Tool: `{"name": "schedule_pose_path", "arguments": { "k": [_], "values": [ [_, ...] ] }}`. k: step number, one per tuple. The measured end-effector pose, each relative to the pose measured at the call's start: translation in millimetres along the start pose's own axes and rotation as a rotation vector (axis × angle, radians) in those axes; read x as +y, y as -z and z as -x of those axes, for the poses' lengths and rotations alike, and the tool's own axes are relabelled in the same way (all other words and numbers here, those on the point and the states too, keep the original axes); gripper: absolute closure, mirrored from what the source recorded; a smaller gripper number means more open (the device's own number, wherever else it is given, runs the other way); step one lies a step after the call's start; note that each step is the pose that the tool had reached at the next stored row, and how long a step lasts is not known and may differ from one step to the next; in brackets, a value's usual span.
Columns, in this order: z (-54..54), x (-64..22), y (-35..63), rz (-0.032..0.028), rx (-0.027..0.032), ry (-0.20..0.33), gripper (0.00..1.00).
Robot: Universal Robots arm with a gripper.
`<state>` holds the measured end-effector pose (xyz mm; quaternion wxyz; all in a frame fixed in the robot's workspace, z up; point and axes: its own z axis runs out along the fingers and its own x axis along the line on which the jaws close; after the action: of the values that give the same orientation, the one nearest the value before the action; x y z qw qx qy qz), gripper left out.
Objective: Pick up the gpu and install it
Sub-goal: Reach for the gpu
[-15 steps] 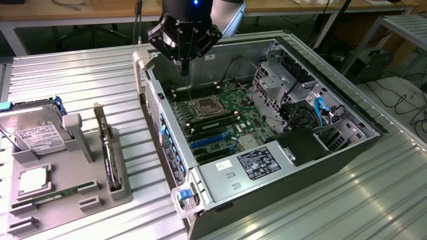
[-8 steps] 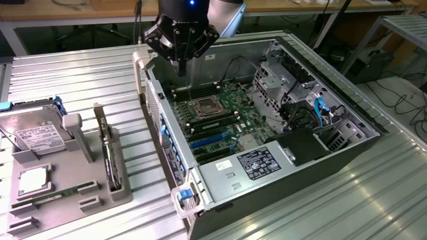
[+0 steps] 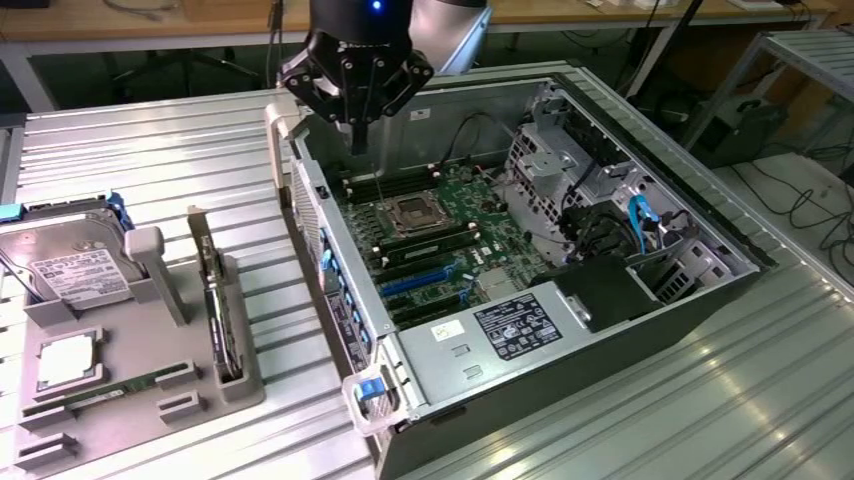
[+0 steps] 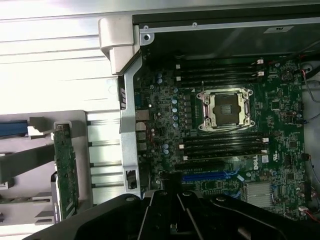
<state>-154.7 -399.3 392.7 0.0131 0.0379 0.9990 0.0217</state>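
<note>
Above open case (image 3: 601, 370), fingers (image 3: 358, 132) pressed together, seemingly empty; gpu (image 3: 210, 290) upright in holder (image 3: 147, 340).

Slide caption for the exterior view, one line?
Gripper, jaws shut, over the open computer case; gpu upright in the grey holder beside it.

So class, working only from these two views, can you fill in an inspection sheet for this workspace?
Surface: ribbed metal table, carrying a grey holder and an open computer case.
Job's things: gpu standing on edge in the holder, untouched; motherboard exposed, with its blue slot free.
Clutter: hard drive and memory stick in the holder.
Grippers: gripper shut, holding nothing, above the case's far corner.
Cables: blue cables inside the case; loose cables on the floor.
Surroundings: wooden bench behind the table.
</note>
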Motion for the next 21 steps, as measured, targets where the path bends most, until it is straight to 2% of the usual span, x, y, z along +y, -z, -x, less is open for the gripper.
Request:
{"name": "schedule_pose_path", "arguments": {
  "k": [21],
  "values": [
    [-12.8, -1.8, 0.2, 0.0000, 0.0000, 0.000, 0.89]
  ]
}}
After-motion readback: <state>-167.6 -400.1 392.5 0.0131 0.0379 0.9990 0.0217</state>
